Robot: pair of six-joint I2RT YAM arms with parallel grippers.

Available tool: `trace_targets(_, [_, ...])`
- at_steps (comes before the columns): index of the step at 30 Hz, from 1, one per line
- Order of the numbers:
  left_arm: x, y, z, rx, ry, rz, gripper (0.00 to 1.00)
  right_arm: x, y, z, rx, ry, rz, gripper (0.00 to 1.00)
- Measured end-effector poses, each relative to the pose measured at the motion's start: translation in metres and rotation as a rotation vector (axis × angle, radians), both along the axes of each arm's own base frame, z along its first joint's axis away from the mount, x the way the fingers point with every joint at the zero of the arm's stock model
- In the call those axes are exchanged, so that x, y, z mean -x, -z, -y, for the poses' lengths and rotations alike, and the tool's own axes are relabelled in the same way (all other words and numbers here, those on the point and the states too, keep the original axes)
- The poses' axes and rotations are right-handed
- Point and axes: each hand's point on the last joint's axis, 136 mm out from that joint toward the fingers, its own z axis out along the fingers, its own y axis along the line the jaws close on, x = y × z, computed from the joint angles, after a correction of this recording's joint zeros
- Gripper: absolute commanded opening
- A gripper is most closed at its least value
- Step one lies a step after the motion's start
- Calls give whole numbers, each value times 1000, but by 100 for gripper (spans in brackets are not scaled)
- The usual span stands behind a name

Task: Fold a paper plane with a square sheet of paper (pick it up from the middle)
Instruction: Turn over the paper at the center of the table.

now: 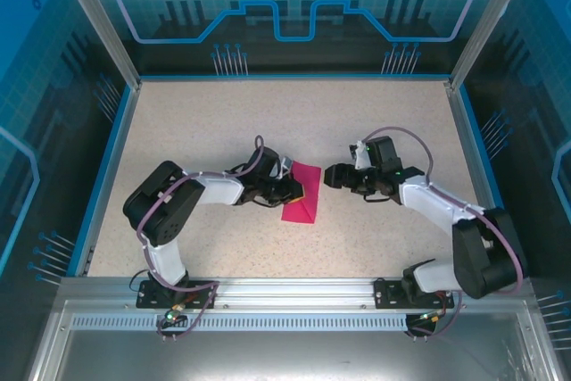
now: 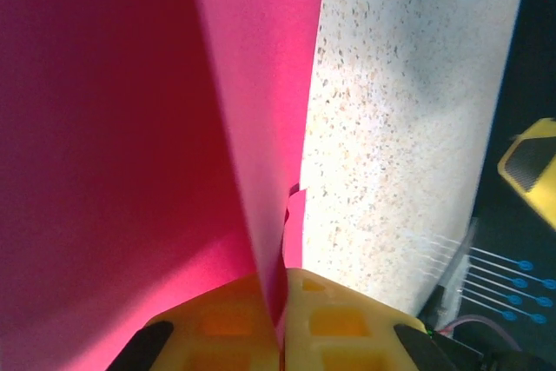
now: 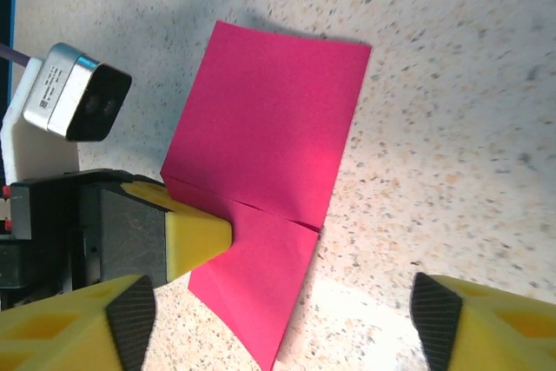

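Note that the bench (image 1: 268, 113) is bounded by a blue rim (image 1: 294, 76) on its left, far and right sides, with clear panels (image 1: 294, 6) standing above that rim, and by a metal rail (image 1: 294, 287) on the near side, where both arms are bolted. You have bare speckled surface across the far half and down both side margins. The square sheet of paper (image 1: 302, 195) lies near the middle of the bench, well apart from every rim, between the two arms. The left tool (image 1: 291, 188) meets the sheet at its left edge. In the left wrist view its yellow fingers (image 2: 339, 323) are closed together with the magenta paper pinched between them, one layer standing up from the pinch and bare bench showing to the right of the paper's edge. In the right wrist view you see the sheet lying mostly flat with a crease running across it, and the left tool gripping the edge where that crease ends. The right tool (image 1: 328, 176) stands just beside the sheet's right edge. Its fingers (image 3: 78, 336) are spread wide and hold nothing, neither rests on the paper, and the sheet's nearest corner shows between them
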Motion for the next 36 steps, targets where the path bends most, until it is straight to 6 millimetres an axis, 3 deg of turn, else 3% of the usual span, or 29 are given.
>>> trace_targets(5, [-4,-30,-14,-140,29,86,7,3,-22,13,40,33,75,95])
trace_targets(10, [-22,-101,-37,-350,26,282,7,8,-43,30,86,85,146,99])
trace_targets(13, [-29,-131,-60,-502,-11,366,8,11,-47,39,119,110,161,99])
trace_targets(16, [-35,-142,-92,-693,-56,402,8,13,-45,47,152,133,154,99])
trace_targets(20, [-39,-133,-129,-943,-83,391,8,16,-38,55,188,154,131,99])
trace_targets(25, [-46,-95,-150,-1249,-42,342,7,16,-35,62,214,173,121,99])
trace_targets(30, [-50,-51,-147,-1435,32,306,7,16,-33,68,231,194,114,99])
trace_targets(36, [-46,-14,-125,-1504,107,303,7,16,-31,74,241,209,101,99])
